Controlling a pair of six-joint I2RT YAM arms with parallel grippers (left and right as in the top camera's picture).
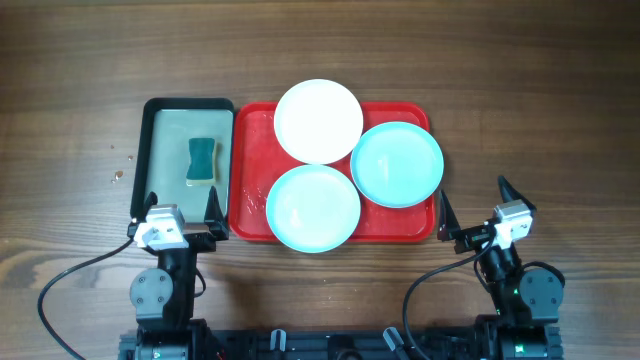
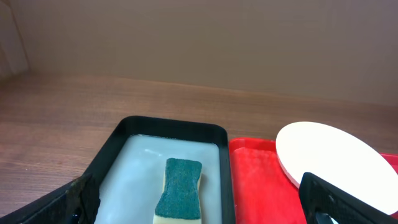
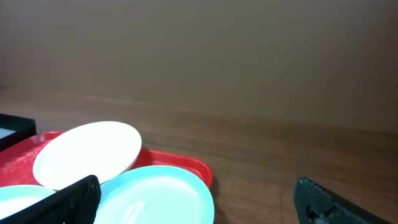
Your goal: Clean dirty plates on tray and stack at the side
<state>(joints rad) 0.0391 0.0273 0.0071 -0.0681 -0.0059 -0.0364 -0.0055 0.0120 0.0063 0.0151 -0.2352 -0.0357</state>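
Observation:
Three plates lie on the red tray (image 1: 252,212): a white plate (image 1: 318,121) at the back, an aqua plate (image 1: 397,164) at the right and an aqua plate (image 1: 312,208) at the front. My left gripper (image 1: 181,210) stands open at the near end of the black tray, holding nothing. My right gripper (image 1: 472,213) stands open just right of the red tray's front corner, holding nothing. The left wrist view shows the white plate (image 2: 336,158) on the red tray (image 2: 258,180). The right wrist view shows the white plate (image 3: 87,152) overlapping an aqua plate (image 3: 155,196).
A black-rimmed tray (image 1: 150,150) with a pale inside lies left of the red tray. A green and yellow sponge (image 1: 202,160) rests in it, also seen as the sponge (image 2: 180,190) between my left fingers' line of sight. Bare wooden table (image 1: 540,110) surrounds both trays.

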